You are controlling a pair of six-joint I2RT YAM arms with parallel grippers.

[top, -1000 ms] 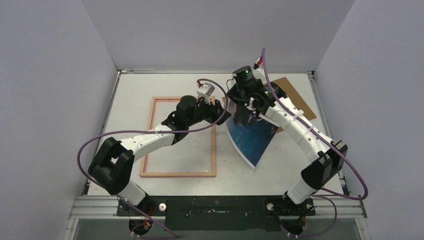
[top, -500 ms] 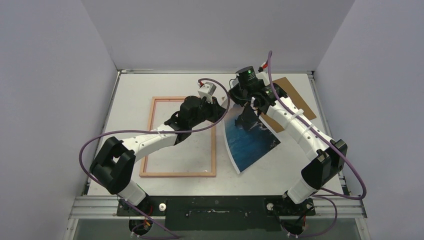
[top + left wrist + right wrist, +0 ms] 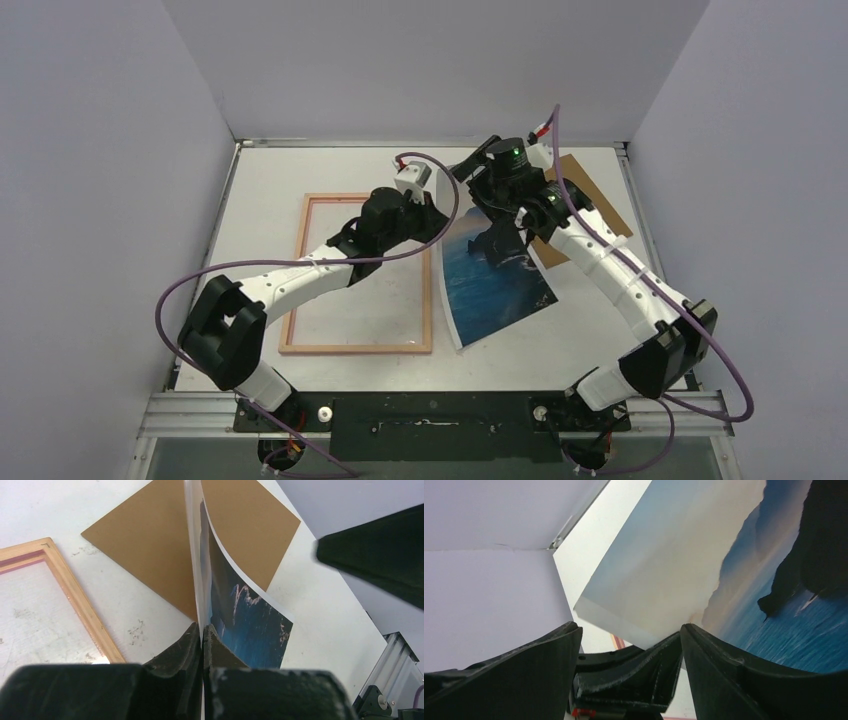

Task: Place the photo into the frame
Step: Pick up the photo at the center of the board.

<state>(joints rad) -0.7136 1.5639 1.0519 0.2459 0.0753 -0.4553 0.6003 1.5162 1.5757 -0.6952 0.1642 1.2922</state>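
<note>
The photo (image 3: 497, 280) of blue sea and dark cliffs stands curled on its edge, just right of the frame (image 3: 302, 270). That frame lies flat on the table with its tan wood side up. My left gripper (image 3: 440, 216) is shut on the photo's left edge (image 3: 201, 605), with the paper pinched between its fingertips (image 3: 186, 640). My right gripper (image 3: 468, 184) hovers open over the photo's far top corner, holding nothing. Through the right wrist view, the pale sky part of the photo (image 3: 674, 555) fills the space beyond the open fingers (image 3: 734, 670). The left gripper's tip shows between them.
A brown cardboard backing board (image 3: 603, 208) lies flat at the back right, behind the photo, and appears again as the board (image 3: 150, 545) in the left wrist view. The frame's corner (image 3: 75, 597) is left of my left gripper. White walls close the table's back and sides.
My left gripper has shut on the photo's edge. My right gripper has opened and let the photo go. The photo has swung towards the frame.
</note>
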